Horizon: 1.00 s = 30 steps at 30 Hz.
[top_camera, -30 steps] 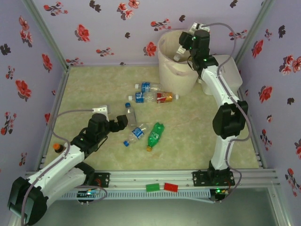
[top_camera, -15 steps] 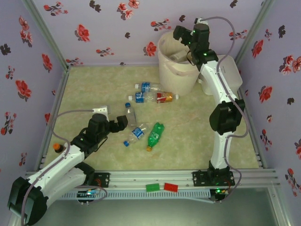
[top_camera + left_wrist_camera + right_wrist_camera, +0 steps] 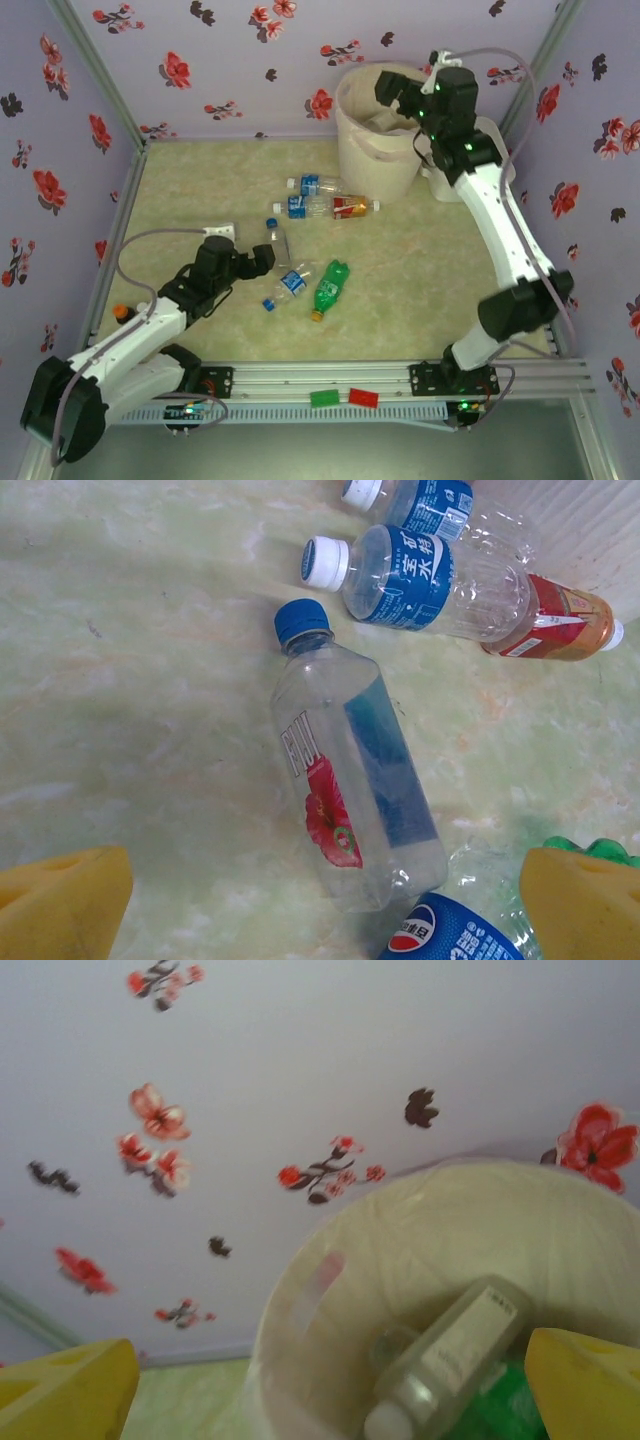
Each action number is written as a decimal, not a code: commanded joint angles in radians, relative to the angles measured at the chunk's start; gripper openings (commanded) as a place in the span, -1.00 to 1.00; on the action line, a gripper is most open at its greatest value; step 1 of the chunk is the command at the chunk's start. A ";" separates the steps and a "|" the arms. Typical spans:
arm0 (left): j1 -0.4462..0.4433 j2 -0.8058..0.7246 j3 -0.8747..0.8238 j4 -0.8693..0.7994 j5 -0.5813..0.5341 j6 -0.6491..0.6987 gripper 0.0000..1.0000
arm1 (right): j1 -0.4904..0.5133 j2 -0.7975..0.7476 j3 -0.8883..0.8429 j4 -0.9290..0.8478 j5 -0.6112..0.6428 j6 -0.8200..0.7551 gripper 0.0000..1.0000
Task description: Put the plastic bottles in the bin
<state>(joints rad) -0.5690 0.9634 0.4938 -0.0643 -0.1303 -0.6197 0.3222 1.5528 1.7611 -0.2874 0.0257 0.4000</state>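
The cream bin [image 3: 372, 135] stands at the back of the table. My right gripper [image 3: 400, 92] hangs open over its mouth with nothing between the jaws. In the right wrist view [image 3: 330, 1390] a clear bottle [image 3: 450, 1360] lies inside the bin [image 3: 300, 1290] on something green. Several plastic bottles lie mid-table: a clear one [image 3: 277, 240], a Pepsi one [image 3: 288, 285], a green one [image 3: 330, 288], two blue-labelled [image 3: 314, 185] [image 3: 300, 207] and a red-labelled [image 3: 350, 207]. My left gripper [image 3: 262, 258] is open just short of the clear flower-labelled bottle [image 3: 350, 790], its base between the yellow pads [image 3: 60, 905].
A flat white lidded box [image 3: 490, 150] sits right of the bin, under the right arm. An orange-capped item [image 3: 122, 313] lies by the left wall. Flowered walls close in three sides. A metal rail [image 3: 330, 378] runs along the near edge.
My right gripper opened and let go of its bottle, which now lies in the bin; the arm's elbow swung out right. The left gripper crept slightly forward.
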 commanded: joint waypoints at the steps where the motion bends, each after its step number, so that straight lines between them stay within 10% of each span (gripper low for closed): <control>1: 0.008 0.057 0.064 -0.010 0.003 -0.016 1.00 | 0.042 -0.125 -0.164 0.001 0.012 -0.002 0.99; 18: -0.106 0.453 0.316 -0.147 -0.121 -0.116 1.00 | 0.201 -0.679 -1.186 0.301 0.098 0.506 0.99; 30: -0.147 0.673 0.450 -0.238 -0.129 -0.122 1.00 | 0.210 -0.599 -1.348 0.360 0.138 0.610 0.99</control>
<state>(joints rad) -0.7052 1.6039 0.9051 -0.2535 -0.2295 -0.7280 0.5247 0.9314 0.4355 -0.0017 0.1280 0.9619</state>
